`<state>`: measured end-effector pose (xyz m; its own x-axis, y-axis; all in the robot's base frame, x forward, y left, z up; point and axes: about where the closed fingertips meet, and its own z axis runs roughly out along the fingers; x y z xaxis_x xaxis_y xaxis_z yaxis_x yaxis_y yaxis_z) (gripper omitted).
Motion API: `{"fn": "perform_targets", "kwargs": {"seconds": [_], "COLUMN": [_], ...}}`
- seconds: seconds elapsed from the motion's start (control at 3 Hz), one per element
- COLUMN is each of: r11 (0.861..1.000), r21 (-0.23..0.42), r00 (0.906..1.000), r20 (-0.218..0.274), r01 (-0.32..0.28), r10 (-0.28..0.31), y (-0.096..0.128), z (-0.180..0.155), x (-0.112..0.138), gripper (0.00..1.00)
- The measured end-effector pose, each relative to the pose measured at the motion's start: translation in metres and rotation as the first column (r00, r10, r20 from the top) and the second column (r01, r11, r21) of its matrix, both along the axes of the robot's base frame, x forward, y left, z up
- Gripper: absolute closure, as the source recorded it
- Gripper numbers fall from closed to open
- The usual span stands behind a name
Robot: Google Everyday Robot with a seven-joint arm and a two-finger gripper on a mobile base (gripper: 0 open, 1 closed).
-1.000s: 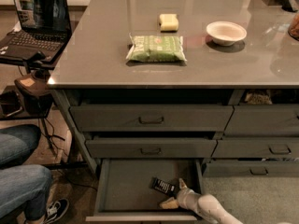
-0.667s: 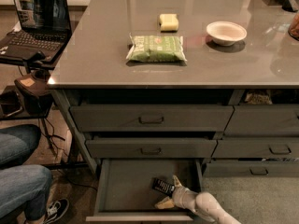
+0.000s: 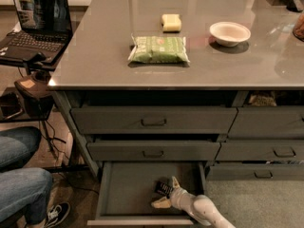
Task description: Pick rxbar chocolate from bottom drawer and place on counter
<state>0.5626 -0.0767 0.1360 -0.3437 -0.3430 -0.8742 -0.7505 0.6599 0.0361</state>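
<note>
The bottom drawer [image 3: 128, 186] is pulled open below two handled drawers. The rxbar chocolate [image 3: 163, 189], a small black bar, lies on the drawer's grey floor towards the right. My gripper [image 3: 167, 194] reaches into the drawer from the lower right on a white arm. Its two pale fingers [image 3: 160, 204] are spread open, one behind the bar and one in front of it, with the bar's right end between them. The counter [image 3: 95, 56] is the wide glossy grey top above the drawers.
On the counter lie a green packet [image 3: 158, 49], a yellow block [image 3: 171, 22] and a white bowl [image 3: 230, 33]. A laptop [image 3: 37, 20] sits on a side stand at the left. A seated person's legs [image 3: 23, 184] are at the lower left.
My gripper has moved left and deeper into the drawer, from beside the bar to around its right end. The bar has not clearly moved.
</note>
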Motion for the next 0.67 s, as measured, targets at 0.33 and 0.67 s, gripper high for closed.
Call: {"fn": "perform_targets", "kwargs": {"seconds": [0.33,0.67], "r11": [1.0,0.998], "r21": [0.0,-0.061], "r00": [1.0,0.9941], "r20": [0.0,0.106], "r01": [0.0,0.031], "r10": [0.0,-0.025], "y": [0.0,0.0], "z": [0.0,0.016], "x": [0.0,0.003], "gripper": [0.0,0.0]}}
